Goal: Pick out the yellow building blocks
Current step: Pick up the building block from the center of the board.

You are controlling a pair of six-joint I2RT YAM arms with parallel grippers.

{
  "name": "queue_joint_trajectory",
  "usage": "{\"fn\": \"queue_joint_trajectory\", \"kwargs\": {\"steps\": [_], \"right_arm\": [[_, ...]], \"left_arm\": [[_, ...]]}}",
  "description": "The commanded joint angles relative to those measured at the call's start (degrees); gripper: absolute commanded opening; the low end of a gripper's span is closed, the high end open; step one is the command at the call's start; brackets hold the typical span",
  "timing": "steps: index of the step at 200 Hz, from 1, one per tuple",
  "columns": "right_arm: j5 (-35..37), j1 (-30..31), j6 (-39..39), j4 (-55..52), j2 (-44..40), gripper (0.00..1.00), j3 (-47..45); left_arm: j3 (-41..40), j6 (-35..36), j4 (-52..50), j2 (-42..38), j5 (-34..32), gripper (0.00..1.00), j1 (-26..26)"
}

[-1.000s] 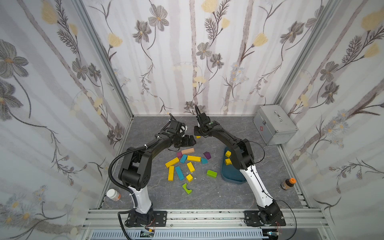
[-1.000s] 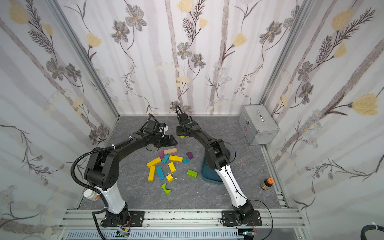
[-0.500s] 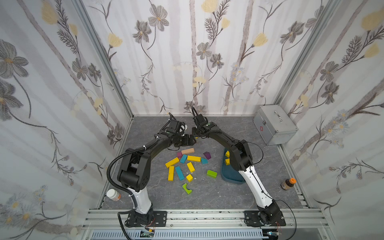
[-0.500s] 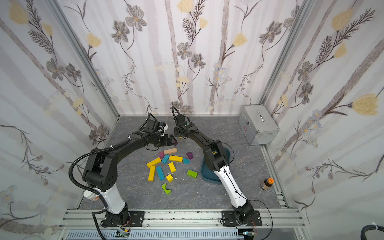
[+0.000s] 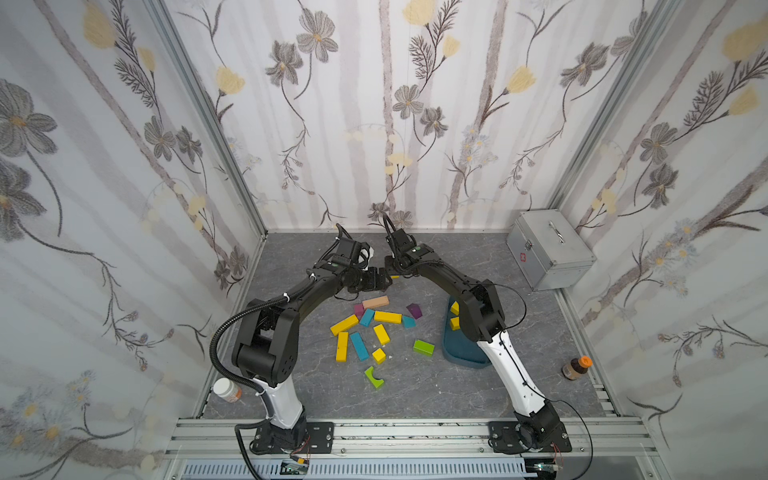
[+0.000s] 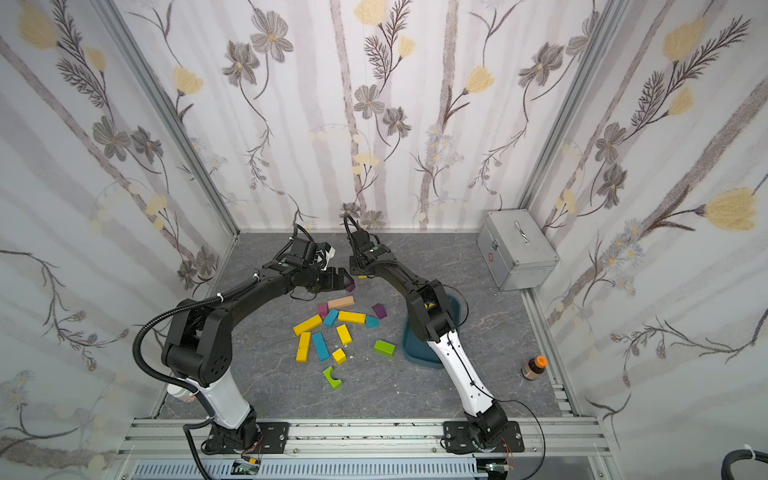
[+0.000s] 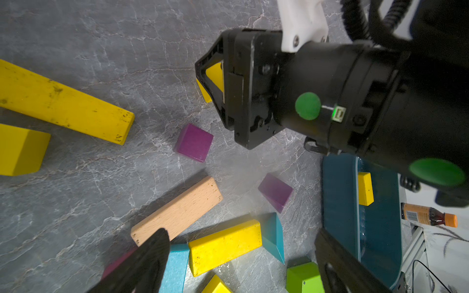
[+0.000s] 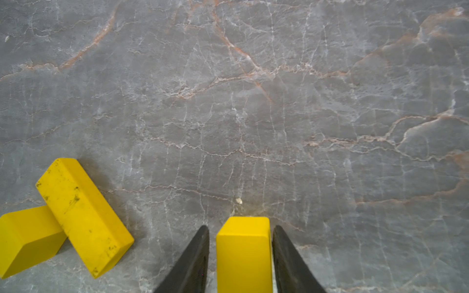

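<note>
Several yellow building blocks (image 5: 387, 317) lie in a loose heap mid-table, and two more (image 5: 455, 323) sit in the teal tray (image 5: 461, 353). At the back, my right gripper (image 8: 241, 253) points down and straddles an upright yellow block (image 8: 243, 253). One finger is against the block and a thin gap shows at the other, so it is open. Two more yellow blocks (image 8: 83, 215) lie beside it. My left gripper (image 7: 243, 253) hangs wide open and empty over a yellow bar (image 7: 224, 246), close to the right gripper (image 5: 390, 272).
A peach bar (image 5: 375, 302), purple (image 5: 414, 310), blue (image 5: 358, 345) and lime green (image 5: 423, 347) blocks are mixed into the heap. A metal case (image 5: 548, 253) stands back right, a brown bottle (image 5: 575, 368) front right, a white bottle (image 5: 226, 390) front left.
My right gripper has swung left along the back until it is close to the left gripper. The left arm has barely moved.
</note>
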Motion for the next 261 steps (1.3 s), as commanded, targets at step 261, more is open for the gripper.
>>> {"fn": "queue_joint_trajectory", "kwargs": {"steps": [261], "right_arm": [[-2.3, 0.8, 0.1, -1.1, -10.1, 0.2, -6.1]], "left_arm": [[-2.0, -0.6, 1.1, -3.8, -1.6, 0.91, -0.1]]}}
